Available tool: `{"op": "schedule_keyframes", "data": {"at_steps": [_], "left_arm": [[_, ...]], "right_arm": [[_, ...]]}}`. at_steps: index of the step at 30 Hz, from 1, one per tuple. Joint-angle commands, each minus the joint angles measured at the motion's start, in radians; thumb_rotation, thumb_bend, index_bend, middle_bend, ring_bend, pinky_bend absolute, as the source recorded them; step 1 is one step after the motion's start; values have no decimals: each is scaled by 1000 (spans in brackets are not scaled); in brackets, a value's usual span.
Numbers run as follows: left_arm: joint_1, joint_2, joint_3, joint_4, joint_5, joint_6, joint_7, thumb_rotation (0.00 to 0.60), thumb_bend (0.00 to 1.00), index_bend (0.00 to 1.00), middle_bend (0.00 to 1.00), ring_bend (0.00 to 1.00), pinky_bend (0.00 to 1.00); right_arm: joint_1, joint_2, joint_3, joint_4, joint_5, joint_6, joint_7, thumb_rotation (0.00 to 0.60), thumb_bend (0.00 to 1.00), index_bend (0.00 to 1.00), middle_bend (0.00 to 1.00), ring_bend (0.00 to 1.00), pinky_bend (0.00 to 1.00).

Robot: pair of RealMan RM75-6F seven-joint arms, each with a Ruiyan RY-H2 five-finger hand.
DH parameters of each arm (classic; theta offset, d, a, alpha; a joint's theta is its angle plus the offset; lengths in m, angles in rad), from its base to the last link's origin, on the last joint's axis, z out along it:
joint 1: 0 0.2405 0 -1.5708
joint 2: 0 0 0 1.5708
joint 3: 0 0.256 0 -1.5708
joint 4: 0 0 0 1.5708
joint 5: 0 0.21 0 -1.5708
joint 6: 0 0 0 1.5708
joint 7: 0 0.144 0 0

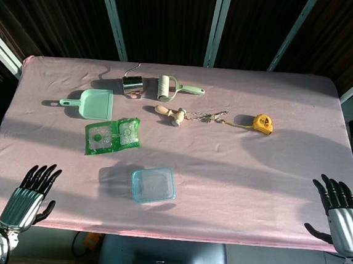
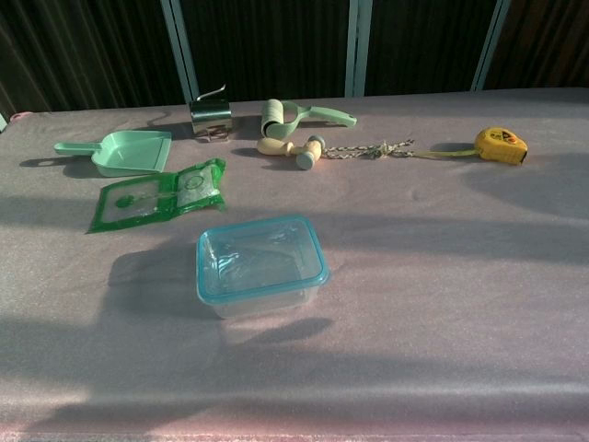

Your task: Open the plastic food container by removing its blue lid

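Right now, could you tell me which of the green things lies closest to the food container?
The flat green packet, just beyond the food container; the mint dustpan and lint roller lie farther back.
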State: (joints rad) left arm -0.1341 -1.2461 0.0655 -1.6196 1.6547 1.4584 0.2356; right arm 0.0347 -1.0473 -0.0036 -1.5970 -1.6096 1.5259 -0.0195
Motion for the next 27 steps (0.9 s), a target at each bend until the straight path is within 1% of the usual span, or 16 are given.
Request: {"op": "schedule_keyframes", "data": {"at_steps": [1, 6, 8, 9, 11, 14, 17, 20, 27], "left_arm": [[-13, 3, 26, -4, 40, -23, -37, 600, 370, 0, 0, 0, 0], [-37, 2, 50, -2, 88, -50, -103, 600, 355, 0, 0, 0, 0], [-76, -20, 74, -3, 143, -85, -222, 600, 340, 0, 0, 0, 0], [-118, -60, 83, 8, 207, -124, -232, 600, 334, 0, 0, 0, 0], [-147, -124, 62, 17, 217, -160, -208, 600, 325, 0, 0, 0, 0], [-183, -189, 42, 25, 206, -205, -225, 600, 315, 0, 0, 0, 0], [-224, -255, 8, 27, 165, -269, -227, 600, 300, 0, 0, 0, 0], [-247, -305, -21, 33, 128, -300, -216, 600, 294, 0, 0, 0, 0], [-297, -450, -120, 102, 26, -343, -83, 600, 290, 0, 0, 0, 0]], "right_arm": [[3, -1, -2, -4, -4, -5, -2, 600, 24, 0, 0, 0, 0], [5, -1, -6, -5, -9, -12, -7, 600, 24, 0, 0, 0, 0], [9, 2, -12, -8, -19, -20, 0, 600, 24, 0, 0, 0, 0], [15, 4, -18, -8, -26, -33, 3, 600, 24, 0, 0, 0, 0], [21, 6, -21, -13, -30, -45, 4, 600, 24, 0, 0, 0, 0], [29, 11, -29, -21, -45, -56, 10, 600, 24, 0, 0, 0, 0], [36, 12, -34, -25, -56, -66, 13, 600, 24, 0, 0, 0, 0], [41, 15, -37, -28, -59, -75, 18, 600, 24, 0, 0, 0, 0], [45, 23, -41, -27, -65, -75, 35, 600, 24, 0, 0, 0, 0]]}}
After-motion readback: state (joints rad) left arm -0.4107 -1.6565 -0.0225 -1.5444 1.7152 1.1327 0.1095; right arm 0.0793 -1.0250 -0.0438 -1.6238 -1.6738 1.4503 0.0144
